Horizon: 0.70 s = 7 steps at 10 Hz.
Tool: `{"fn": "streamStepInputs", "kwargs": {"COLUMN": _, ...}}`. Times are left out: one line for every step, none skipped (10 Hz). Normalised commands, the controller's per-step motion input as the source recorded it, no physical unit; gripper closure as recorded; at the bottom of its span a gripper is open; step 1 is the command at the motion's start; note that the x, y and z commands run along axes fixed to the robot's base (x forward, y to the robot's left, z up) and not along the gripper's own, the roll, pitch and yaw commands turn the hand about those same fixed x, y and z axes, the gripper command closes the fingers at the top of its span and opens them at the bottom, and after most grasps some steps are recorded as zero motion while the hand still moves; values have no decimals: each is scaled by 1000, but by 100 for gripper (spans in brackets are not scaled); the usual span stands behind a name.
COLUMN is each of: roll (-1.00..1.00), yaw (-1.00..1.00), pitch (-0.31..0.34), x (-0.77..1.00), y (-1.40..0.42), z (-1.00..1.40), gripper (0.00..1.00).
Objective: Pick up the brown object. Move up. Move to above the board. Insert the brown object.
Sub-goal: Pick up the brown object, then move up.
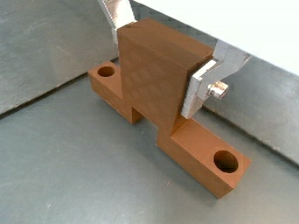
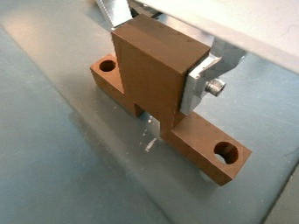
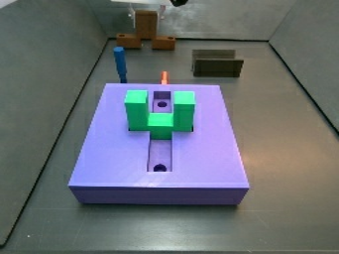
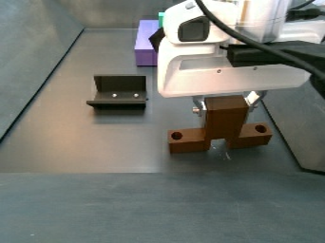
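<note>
- Both wrist views show the brown object (image 1: 158,96) as a matte, wood-like T-shaped block with a round hole at each cross-arm end, resting on the grey counter (image 1: 70,184).
- Silver fingers (image 1: 201,87) of the claw (image 2: 158,66) are clamped on its upright stem.
- Side view: the purple board (image 3: 199,159) with its green U-block (image 3: 159,111) lies well apart; a dark fixture (image 4: 118,92) stands nearby.

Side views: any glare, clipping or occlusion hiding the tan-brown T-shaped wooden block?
In a side view the gripper sits far off at the frame's top, clipped and overexposed, the tan-brown T-shaped wooden block tiny. In a side view the white arm housing is just above the block's top; lighting is even, no glare.
</note>
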Motion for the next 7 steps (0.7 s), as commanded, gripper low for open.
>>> {"fn": "streamStepInputs", "kwargs": {"roll": 0, "yaw": 0, "pitch": 0, "x": 0, "y": 0, "z": 0, "gripper": 100}}
{"fn": "streamStepInputs", "kwargs": {"roll": 0, "yaw": 0, "pitch": 0, "x": 0, "y": 0, "z": 0, "gripper": 100}}
{"fn": "streamStepInputs", "kwargs": {"roll": 0, "yaw": 0, "pitch": 0, "x": 0, "y": 0, "z": 0, "gripper": 100}}
{"fn": "streamStepInputs", "kwargs": {"roll": 0, "yaw": 0, "pitch": 0, "x": 0, "y": 0, "z": 0, "gripper": 100}}
{"fn": "streamStepInputs", "kwargs": {"roll": 0, "yaw": 0, "pitch": 0, "x": 0, "y": 0, "z": 833, "gripper": 100}}
{"fn": "streamStepInputs", "kwargs": {"roll": 8, "yaw": -12, "pitch": 12, "x": 6, "y": 44, "z": 794, "gripper": 100}}
{"fn": "streamStepInputs", "kwargs": {"roll": 34, "yaw": -16, "pitch": 37, "x": -7, "y": 36, "z": 465, "gripper": 100}}
